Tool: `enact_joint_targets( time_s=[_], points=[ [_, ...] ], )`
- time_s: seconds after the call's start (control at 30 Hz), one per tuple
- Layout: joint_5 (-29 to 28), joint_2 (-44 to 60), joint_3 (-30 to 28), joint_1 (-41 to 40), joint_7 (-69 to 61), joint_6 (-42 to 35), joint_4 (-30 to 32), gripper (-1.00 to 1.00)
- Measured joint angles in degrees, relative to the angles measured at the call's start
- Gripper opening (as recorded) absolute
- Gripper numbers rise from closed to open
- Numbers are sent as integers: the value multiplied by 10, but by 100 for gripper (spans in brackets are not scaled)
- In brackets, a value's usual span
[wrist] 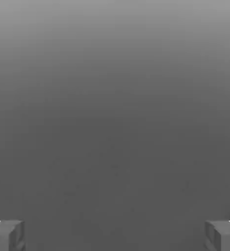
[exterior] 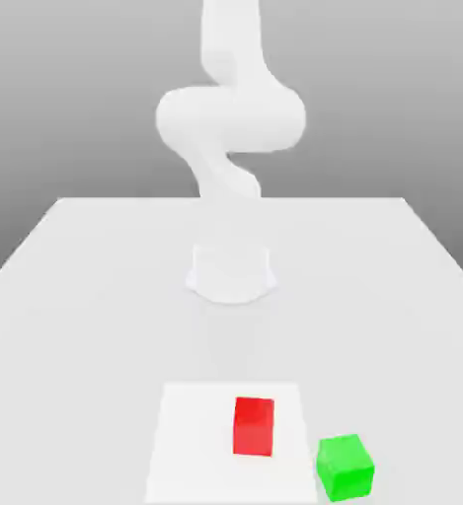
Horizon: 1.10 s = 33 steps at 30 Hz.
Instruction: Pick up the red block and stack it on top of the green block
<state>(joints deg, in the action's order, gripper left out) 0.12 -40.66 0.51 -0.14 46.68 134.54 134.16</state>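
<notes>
- Judging from the layout, the task stands at its opening step; the red block (exterior: 254, 426) sits untouched on the desk (exterior: 87, 296), not yet grasped.
- Tool (wrist: 115, 236): the hand view shows its two fingertips (wrist: 6, 235) at opposite edges of the picture, spread wide apart with nothing between them; it faces a plain grey backdrop, not the blocks.
- Red block: resting on a paler square patch (exterior: 191, 434) of the desk, near its front edge in the exterior view.
- Green block (exterior: 346, 467): just beside the patch, toward the exterior view's right of the red block and slightly nearer the camera; the two are apart, not touching.
- Next move, as a judgement: bring the tool down over the red block, fingers either side.
- Obstructions: none noted between the arm (exterior: 230, 118) and the red block; the green block's closeness calls for care during the descent.
</notes>
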Motion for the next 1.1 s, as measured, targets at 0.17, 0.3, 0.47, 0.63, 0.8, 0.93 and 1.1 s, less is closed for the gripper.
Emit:
enact_joint_targets(
  time_s=[0.17, 0.3, 0.47, 0.63, 0.8, 0.93, 1.1],
  points=[
    [1, 108, 10, -2, 19, 57, 49, 0],
    [1, 191, 19, -4, 34, 102, 87, 0],
    [-2, 295, 28, -4, 54, 157, 135, 0],
    [-6, 399, 33, 0, 76, 213, 182, 0],
    [-20, 503, 29, 4, 94, 287, 193, 0],
    [-30, 562, 18, 13, 102, 337, 185, -100],
    [-33, 571, 17, 14, 104, 345, 184, -100]
  ],
)
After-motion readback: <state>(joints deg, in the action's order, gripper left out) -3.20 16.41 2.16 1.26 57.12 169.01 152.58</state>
